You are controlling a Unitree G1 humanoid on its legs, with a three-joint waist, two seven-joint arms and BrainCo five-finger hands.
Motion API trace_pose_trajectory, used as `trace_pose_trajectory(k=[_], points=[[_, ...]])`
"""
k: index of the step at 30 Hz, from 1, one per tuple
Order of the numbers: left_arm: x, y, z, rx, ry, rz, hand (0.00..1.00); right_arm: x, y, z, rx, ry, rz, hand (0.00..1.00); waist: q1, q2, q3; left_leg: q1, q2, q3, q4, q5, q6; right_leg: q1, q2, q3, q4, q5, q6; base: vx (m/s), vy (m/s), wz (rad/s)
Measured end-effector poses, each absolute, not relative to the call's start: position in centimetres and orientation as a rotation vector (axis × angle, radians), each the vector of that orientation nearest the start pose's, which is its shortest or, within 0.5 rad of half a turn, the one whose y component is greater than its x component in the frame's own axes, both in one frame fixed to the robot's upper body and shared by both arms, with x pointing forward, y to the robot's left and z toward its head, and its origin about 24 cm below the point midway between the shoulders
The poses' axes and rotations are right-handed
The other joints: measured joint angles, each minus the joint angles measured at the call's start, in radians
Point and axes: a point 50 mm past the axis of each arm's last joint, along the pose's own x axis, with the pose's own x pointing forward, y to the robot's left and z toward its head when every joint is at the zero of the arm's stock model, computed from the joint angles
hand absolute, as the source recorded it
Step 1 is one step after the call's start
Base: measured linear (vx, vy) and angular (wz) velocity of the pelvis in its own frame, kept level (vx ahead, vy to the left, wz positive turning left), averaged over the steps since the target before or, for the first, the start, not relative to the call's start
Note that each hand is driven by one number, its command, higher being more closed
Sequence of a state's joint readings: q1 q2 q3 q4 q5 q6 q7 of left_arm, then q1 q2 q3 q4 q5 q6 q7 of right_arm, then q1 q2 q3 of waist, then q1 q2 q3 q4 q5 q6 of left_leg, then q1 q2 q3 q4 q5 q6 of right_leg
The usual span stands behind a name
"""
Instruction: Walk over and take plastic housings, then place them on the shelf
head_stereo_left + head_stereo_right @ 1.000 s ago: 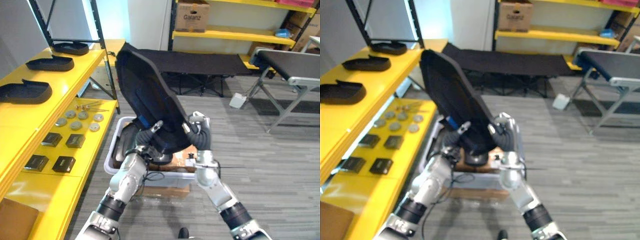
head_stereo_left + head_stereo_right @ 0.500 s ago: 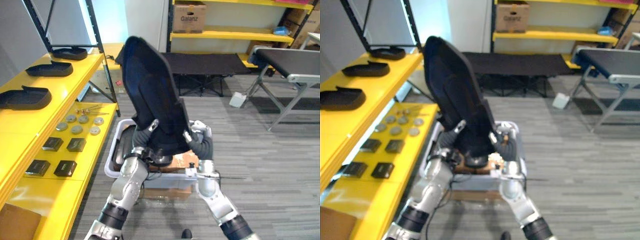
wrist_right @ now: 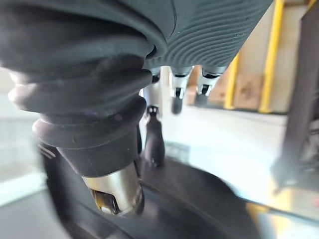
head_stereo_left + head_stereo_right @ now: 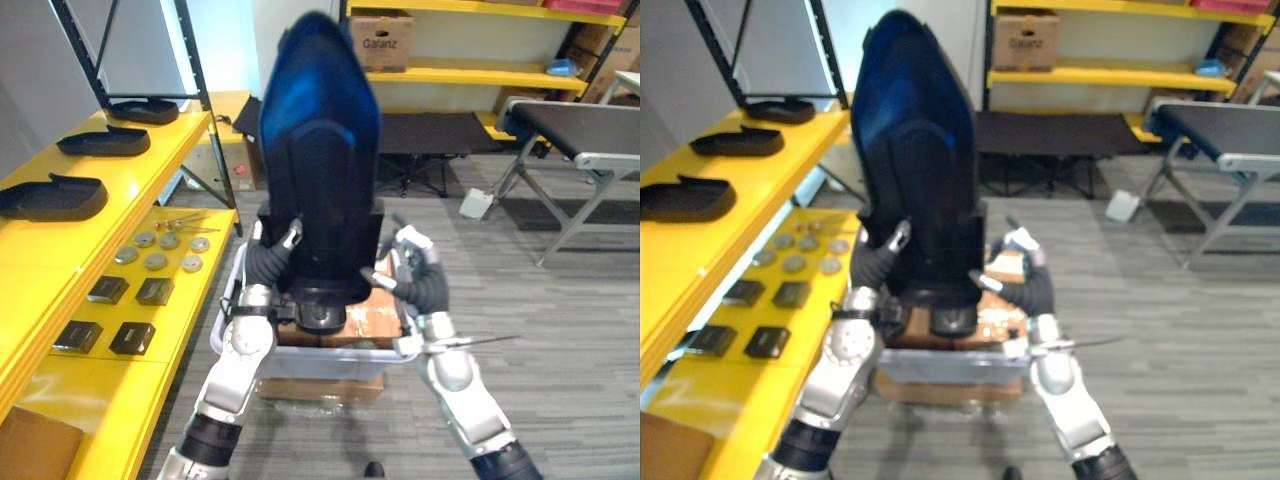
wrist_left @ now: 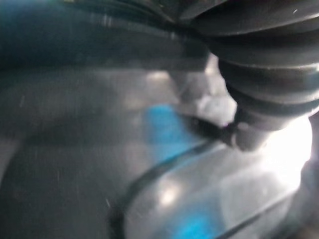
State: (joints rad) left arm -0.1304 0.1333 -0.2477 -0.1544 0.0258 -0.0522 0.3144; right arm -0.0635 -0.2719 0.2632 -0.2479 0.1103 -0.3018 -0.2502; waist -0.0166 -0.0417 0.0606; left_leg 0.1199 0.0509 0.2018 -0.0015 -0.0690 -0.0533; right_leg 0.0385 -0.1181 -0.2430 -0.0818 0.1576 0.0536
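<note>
A large black plastic housing [image 4: 320, 150] stands upright in front of me, over a grey bin [image 4: 320, 362]. My left hand [image 4: 268, 262] grips its lower left edge, thumb across the front and fingers curled behind. Its dark inner surface [image 5: 75, 124] lies right against the left wrist camera. My right hand [image 4: 420, 280] hangs just right of the housing's lower edge, apart from it. In the right wrist view its fingers [image 3: 177, 94] are straight, and the housing's rim [image 3: 189, 199] lies below them.
A yellow shelf [image 4: 130, 170] runs along my left with three black housings [image 4: 50, 197] on its top level, and metal discs [image 4: 157, 260] and small black boxes [image 4: 110, 335] below. A conveyor [image 4: 580, 130] stands at the right, a black cot [image 4: 430, 130] behind.
The housing has swung from leaning left to upright and has risen. My right hand has let go of its lower right edge and opened. My left hand keeps its grip.
</note>
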Motion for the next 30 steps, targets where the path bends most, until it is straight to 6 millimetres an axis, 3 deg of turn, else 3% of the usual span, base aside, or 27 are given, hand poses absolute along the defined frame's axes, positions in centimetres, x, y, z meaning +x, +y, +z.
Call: trace_pose_trajectory(k=[5, 9, 12, 14, 17, 18, 21, 24, 30], points=[[25.6, 12.5, 9.5, 0.222, -0.303, 0.091, 1.0, 23.9, -15.0, 15.0, 0.159, -0.616, 0.12, 0.0, 0.0, 0.004, -0.012, 0.003, -0.001, 0.001, -0.01, 0.004, 0.0, -0.001, -0.001, 0.0, 0.0, -0.005, 0.007, 0.0, 0.0, 0.0], [25.5, 14.3, 8.6, 0.301, -0.282, 0.183, 1.0, 23.5, -16.5, 16.0, 0.473, -0.677, 0.366, 0.0, -0.001, 0.004, -0.013, 0.004, -0.001, 0.001, -0.016, 0.004, 0.0, -0.001, 0.0, 0.0, 0.0, -0.005, 0.006, 0.0, 0.0, 0.0], [24.9, 16.0, 7.5, 0.309, -0.244, 0.247, 1.0, 22.9, -18.6, 15.9, 0.487, -0.712, 0.328, 0.0, -0.002, 0.005, -0.013, 0.006, -0.003, 0.001, -0.03, 0.008, 0.001, -0.001, 0.0, 0.0, 0.0, -0.007, 0.009, 0.0, 0.0, 0.0], [24.5, 16.9, 6.9, 0.3, -0.226, 0.283, 1.0, 22.6, -20.0, 14.8, 0.492, -0.676, 0.224, 0.0, -0.002, 0.005, -0.013, 0.009, -0.003, 0.001, -0.038, 0.009, 0.002, -0.002, 0.0, 0.0, 0.0, -0.008, 0.01, 0.0, 0.0, 0.0], [23.4, 18.0, 6.5, 0.236, -0.239, 0.332, 1.0, 22.0, -21.8, 10.4, 0.438, -0.456, -0.019, 0.0, -0.004, 0.005, -0.013, 0.018, -0.006, 0.005, -0.044, 0.009, 0.002, -0.002, -0.001, 0.003, 0.0, -0.01, 0.011, 0.04, 0.012, -0.03], [22.8, 18.1, 6.6, 0.191, -0.251, 0.35, 1.0, 21.4, -22.1, 8.1, 0.405, -0.336, -0.095, 0.0, -0.005, 0.005, -0.013, 0.018, -0.006, 0.006, -0.045, 0.009, 0.002, -0.003, -0.001, 0.005, 0.0, -0.01, 0.012, 0.0, 0.0, 0.0], [20.9, 18.7, 7.3, 0.098, -0.305, 0.411, 1.0, 19.2, -22.3, 3.7, 0.358, -0.123, -0.235, 0.0, -0.009, 0.013, -0.009, 0.021, -0.006, 0.015, -0.056, 0.007, 0.003, -0.005, 0.0, 0.013, 0.0, -0.013, 0.015, 0.01, 0.003, -0.07], [19.5, 19.5, 8.1, 0.046, -0.372, 0.475, 1.0, 18.3, -22.4, 2.9, 0.318, -0.094, -0.296, 0.0, -0.016, 0.018, -0.007, 0.022, -0.007, 0.023, -0.055, 0.002, 0.003, -0.007, 0.0, 0.021, 0.0, -0.014, 0.015, -0.01, 0.0, -0.09], [18.7, 20.6, 10.3, 0.037, -0.492, 0.566, 1.0, 18.9, -22.1, 3.8, 0.318, -0.175, -0.282, 0.0, -0.014, 0.024, -0.003, 0.02, -0.008, 0.003, -0.056, 0.0, 0.004, -0.001, -0.003, 0.008, 0.0, -0.018, 0.016, -0.01, -0.004, 0.05]])
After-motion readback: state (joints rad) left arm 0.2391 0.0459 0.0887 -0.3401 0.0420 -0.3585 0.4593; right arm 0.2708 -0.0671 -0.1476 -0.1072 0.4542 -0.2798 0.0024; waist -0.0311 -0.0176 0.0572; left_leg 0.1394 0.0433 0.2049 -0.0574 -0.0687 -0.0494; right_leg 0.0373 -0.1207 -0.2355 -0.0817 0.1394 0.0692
